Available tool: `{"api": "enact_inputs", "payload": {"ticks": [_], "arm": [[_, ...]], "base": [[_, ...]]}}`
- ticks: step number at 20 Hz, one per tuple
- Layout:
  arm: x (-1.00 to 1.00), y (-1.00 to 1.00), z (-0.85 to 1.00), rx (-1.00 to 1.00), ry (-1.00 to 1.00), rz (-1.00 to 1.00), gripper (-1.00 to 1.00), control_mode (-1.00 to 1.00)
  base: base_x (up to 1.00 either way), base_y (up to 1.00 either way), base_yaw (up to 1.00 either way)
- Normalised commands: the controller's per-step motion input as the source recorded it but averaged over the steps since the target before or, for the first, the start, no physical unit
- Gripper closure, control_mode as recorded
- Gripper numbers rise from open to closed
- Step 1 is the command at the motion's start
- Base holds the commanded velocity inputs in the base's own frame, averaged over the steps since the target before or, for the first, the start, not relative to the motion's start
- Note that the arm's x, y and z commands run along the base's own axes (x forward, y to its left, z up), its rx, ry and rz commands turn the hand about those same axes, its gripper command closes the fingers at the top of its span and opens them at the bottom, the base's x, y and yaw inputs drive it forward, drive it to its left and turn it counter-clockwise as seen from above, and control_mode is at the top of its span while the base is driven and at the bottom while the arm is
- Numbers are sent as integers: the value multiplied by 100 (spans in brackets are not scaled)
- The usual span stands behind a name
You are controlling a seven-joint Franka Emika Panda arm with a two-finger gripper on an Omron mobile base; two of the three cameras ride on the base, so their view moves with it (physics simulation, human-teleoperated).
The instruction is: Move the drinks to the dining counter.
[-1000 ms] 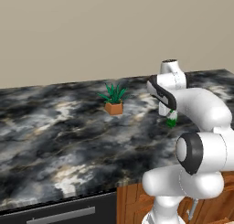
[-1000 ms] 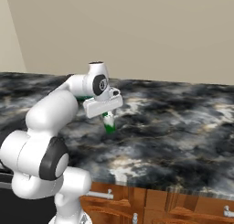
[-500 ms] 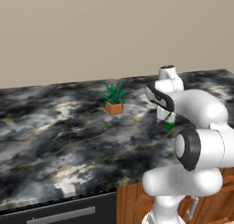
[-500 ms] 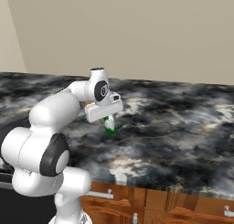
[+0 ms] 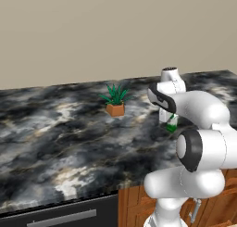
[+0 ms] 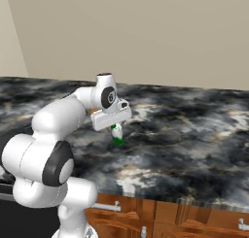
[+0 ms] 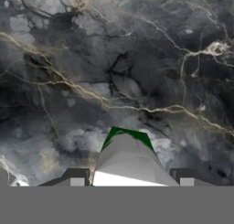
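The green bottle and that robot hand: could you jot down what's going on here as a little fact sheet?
holder: gripper, shut on the green bottle
bottle: white top up, green base down, roughly upright
surface below: dining counter, black marble with pale veins
contact with counter: cannot tell
nearby: small potted plant, standing apart from the bottle
under counter: wooden cabinets

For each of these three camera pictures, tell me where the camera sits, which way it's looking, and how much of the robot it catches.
Left base view: behind the arm to its left, looking forward and down over the dining counter; arm at lower right, potted plant mid-counter.
Right base view: behind to its right, same counter; arm at lower left, gripper shut on the green bottle.
Hand view: on the hand, looking down along the gripper at marble; bottle between its tips.
Shared: both base views show the bottle, the arm and the counter.
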Motion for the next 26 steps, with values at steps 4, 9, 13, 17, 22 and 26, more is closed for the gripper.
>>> {"api": "enact_inputs", "payload": {"ticks": [4,9,13,17,22,26], "arm": [[0,-10,-7,0,0,0,100,-100],[1,-2,-11,0,0,0,100,-100],[0,0,-22,0,0,0,100,-100],[0,0,-29,1,0,0,100,-100],[0,0,-28,2,-2,0,100,-100],[0,-1,-30,2,-2,0,100,-100]], "base": [[0,0,0],[0,0,0],[0,0,0],[0,0,0],[0,0,0],[0,0,0]]}}
